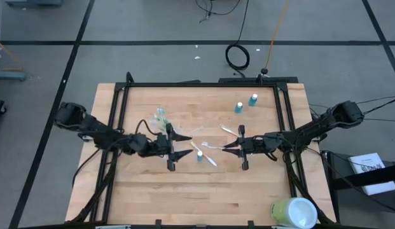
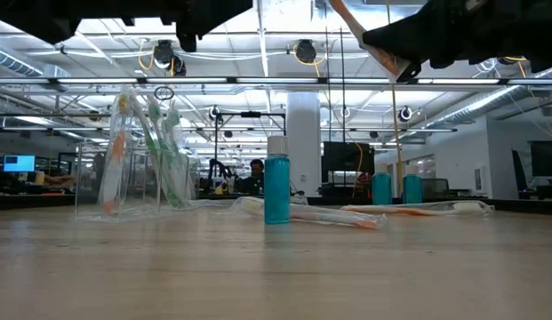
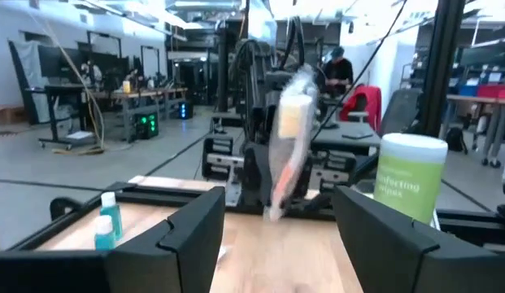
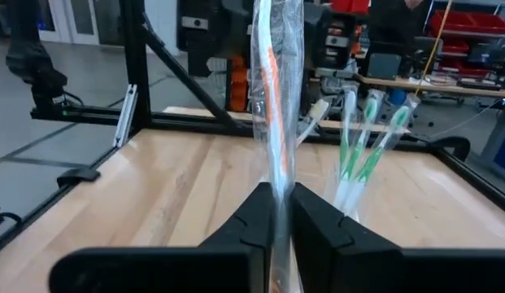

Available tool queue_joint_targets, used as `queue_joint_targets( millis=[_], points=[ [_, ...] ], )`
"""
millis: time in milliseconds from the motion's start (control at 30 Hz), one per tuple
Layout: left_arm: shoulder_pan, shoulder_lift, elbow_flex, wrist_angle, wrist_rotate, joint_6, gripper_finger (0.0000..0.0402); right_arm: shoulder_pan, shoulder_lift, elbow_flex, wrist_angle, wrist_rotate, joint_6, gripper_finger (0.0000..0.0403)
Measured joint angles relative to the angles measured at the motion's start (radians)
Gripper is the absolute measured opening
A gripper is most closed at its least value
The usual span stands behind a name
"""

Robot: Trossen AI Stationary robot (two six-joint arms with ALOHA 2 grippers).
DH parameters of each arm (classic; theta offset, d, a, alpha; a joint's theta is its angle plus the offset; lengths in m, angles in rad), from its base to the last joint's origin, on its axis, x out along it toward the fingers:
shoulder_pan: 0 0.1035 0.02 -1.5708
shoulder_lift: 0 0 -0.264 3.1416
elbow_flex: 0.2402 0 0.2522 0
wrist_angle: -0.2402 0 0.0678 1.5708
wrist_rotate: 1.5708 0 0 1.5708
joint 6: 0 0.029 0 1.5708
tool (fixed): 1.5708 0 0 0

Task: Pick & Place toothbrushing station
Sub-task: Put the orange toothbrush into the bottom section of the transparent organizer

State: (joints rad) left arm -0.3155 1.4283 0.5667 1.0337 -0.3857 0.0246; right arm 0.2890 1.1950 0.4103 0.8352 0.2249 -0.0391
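A small clear cup (image 1: 162, 118) stands at the table's middle left with green-and-white toothbrushes (image 4: 358, 146) upright in it; it also shows in the low view (image 2: 133, 160). One blue white-capped tube (image 1: 199, 155) stands at the centre, and two more tubes (image 1: 245, 103) stand farther back. Loose toothbrushes (image 1: 208, 158) lie flat near the centre tube. My right gripper (image 1: 226, 147) is shut on a wrapped orange-and-white toothbrush (image 4: 272, 73) above the table's middle. My left gripper (image 1: 184, 147) is open and empty, facing it beside the cup. My right gripper pinches the wrapped toothbrush (image 4: 281, 175) between its two fingertips (image 4: 252, 216), at one end of it. The fingers come about level from the table's right side, roughly along the brush. The brush sticks out past the fingertips toward the left arm, lifted clear of the table.
A large pale green-and-white tub of wipes stands at the table's near right corner, also in the left wrist view (image 3: 408, 175). A black frame rail (image 1: 203, 84) runs around the table. Another loose toothbrush (image 1: 229, 131) lies just behind the right gripper.
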Motion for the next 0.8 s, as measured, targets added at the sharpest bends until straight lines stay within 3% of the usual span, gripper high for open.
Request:
queue_joint_targets(
  millis=[300,533,800],
  points=[
    [0.028,0.012,0.000,0.031,0.062,0.011,0.0237,0.001,0.016,0.000,0.034,-0.047,-0.007,0.0023],
    [0.028,0.012,0.000,0.039,0.179,0.020,0.0237,0.001,0.016,0.000,0.029,-0.048,-0.007,0.0023],
    [0.029,0.012,0.000,0.067,0.178,0.033,0.0237,0.000,0.016,0.000,0.029,-0.047,-0.008,0.0023]
  ],
)
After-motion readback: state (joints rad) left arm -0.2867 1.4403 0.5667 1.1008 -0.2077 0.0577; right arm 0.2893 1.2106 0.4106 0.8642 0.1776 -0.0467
